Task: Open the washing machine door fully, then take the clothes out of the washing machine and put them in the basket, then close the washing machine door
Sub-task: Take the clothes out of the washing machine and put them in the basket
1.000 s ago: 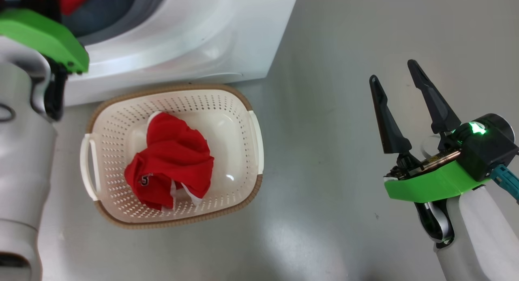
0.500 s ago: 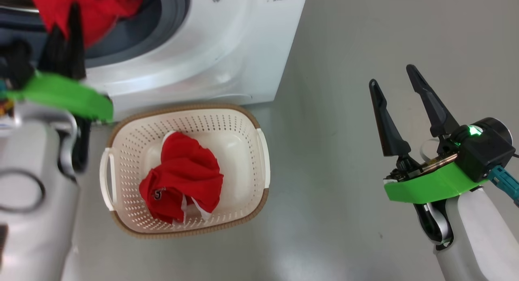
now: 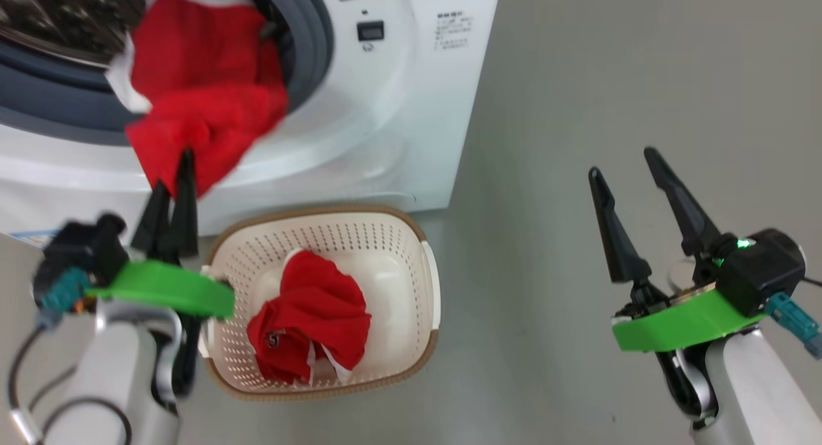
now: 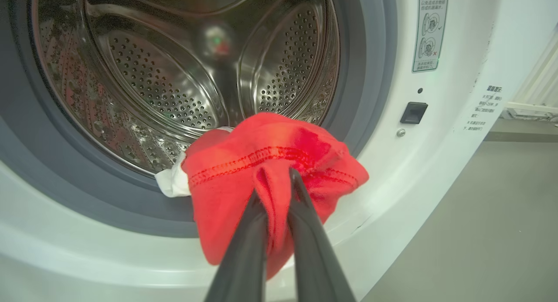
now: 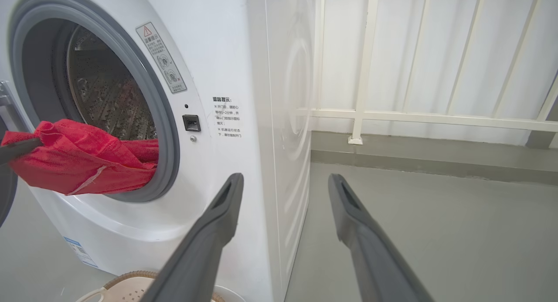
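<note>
Fingers of the left hand (image 4: 275, 186) pinched a red garment (image 4: 270, 149) hanging out of the washing machine (image 4: 436, 171), while the right hand (image 3: 621, 162) stood wide open.

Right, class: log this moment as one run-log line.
left pincer: shut on held garment, partly out of washing machine | right pincer: open, empty | basket: one red garment inside

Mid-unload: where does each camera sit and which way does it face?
Head view: on the head, looking down at the basket, washing machine front and both arms: left gripper shut on a red garment, right gripper open.
Left wrist view: along its own fingers into the drum.
Right wrist view: past its own open fingers toward the machine's corner and a white railing.
Shared: all three show the held garment.
</note>
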Robot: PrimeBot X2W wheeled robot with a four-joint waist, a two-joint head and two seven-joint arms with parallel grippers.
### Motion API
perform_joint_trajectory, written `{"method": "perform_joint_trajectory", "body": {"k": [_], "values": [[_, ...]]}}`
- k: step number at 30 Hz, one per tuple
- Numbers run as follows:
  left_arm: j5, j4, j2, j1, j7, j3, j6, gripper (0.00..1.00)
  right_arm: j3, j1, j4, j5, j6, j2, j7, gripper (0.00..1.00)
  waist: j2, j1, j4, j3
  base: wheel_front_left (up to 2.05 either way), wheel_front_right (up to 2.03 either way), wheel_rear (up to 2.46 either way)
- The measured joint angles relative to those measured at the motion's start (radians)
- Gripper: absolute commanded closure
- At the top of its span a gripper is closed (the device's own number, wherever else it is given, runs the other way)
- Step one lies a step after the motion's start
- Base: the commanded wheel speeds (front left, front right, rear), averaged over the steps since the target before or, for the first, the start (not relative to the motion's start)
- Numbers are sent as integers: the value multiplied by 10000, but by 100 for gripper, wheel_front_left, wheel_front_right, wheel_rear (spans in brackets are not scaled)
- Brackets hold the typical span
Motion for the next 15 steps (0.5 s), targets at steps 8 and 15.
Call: {"method": "perform_joint_trajectory", "body": {"k": [8,15], "values": [[29,-543,-155,1011,0,58,19,100,-6,378,115,42,0,38,0,0,0,0,223,-802,0,0,0],[67,-1028,-222,1851,6,31,180,100,19,613,182,86,0,75,0,0,0,0,285,-1367,0,0,0]]}}
